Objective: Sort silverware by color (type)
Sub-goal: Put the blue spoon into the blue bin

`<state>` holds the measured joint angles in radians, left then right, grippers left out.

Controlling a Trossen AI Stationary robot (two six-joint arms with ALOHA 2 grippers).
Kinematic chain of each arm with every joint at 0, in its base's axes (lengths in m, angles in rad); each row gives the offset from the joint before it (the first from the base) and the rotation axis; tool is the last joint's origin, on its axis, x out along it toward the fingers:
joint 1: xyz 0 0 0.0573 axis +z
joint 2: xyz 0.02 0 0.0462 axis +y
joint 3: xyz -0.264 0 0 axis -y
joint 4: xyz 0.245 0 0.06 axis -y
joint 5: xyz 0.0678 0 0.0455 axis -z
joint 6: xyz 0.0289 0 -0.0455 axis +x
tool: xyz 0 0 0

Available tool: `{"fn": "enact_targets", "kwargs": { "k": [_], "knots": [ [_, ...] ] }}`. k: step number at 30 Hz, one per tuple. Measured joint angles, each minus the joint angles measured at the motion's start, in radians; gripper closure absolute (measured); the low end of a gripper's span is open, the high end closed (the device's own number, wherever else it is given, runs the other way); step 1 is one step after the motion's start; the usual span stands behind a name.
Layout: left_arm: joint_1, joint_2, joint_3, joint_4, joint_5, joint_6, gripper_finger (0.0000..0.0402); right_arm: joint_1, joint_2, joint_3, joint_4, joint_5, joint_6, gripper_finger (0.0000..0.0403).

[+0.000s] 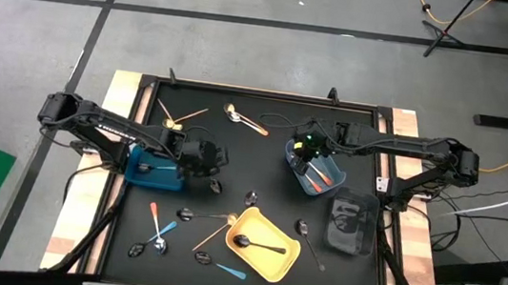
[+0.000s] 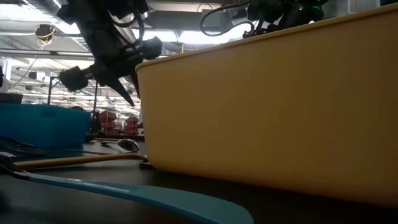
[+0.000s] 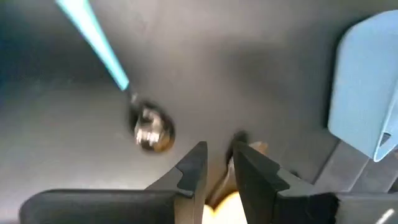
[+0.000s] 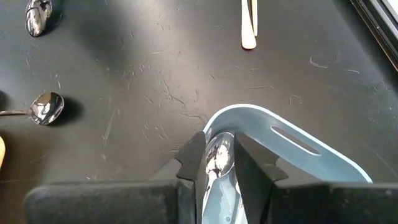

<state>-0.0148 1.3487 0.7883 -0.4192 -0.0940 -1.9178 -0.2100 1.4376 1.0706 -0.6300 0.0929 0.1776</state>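
Where the pale-blue bin (image 4: 329, 163) sits, the right end effector (image 4: 217, 142) hovers over a spoon (image 4: 217, 163).

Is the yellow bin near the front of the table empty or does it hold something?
Not empty. The high view shows one black spoon lying inside the yellow bin, with nothing else visible in it.

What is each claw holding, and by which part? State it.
Right claw: nothing, over the light-blue plastic bin. Left claw: whether anything is pinched, and by which part, cannot be told.
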Motion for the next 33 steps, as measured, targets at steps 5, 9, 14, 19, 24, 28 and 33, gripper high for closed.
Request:
{"fn": "enact_targets", "kwargs": {
  "k": [5,9,14,19,24,28,33],
  "knots": [
    [0.03,0.0,0.0,0.001,0.109,-0.047,0.0329,0.0,0.0,0.0,0.0,0.0,0.0,0.0331],
    [0.052,0.0,0.0,0.002,0.186,-0.105,0.0329,0.0,0.0,0.0,0.0,0.0,0.0,0.0331],
    [0.075,0.0,0.0,0.024,0.264,-0.179,0.0329,0.0,0.0,0.0,0.0,0.0,0.0,0.0331],
    [0.08,0.0,0.0,0.139,0.261,-0.207,0.0329,0.0,0.0,0.0,0.0,0.0,0.0,0.0331],
    [0.08,0.02,0.001,0.27,0.238,-0.273,0.0329,0.0,0.0,0.0,0.0,0.0,0.0,0.0331],
    [0.08,0.091,0.001,0.365,0.241,-0.304,0.0329,0.0,0.0,0.0,0.001,0.0,0.0,0.0331],
    [0.095,0.142,0.001,0.37,0.318,-0.304,0.0329,0.0,0.0,0.0,0.004,0.0,0.0,0.0331]
  ]
}}
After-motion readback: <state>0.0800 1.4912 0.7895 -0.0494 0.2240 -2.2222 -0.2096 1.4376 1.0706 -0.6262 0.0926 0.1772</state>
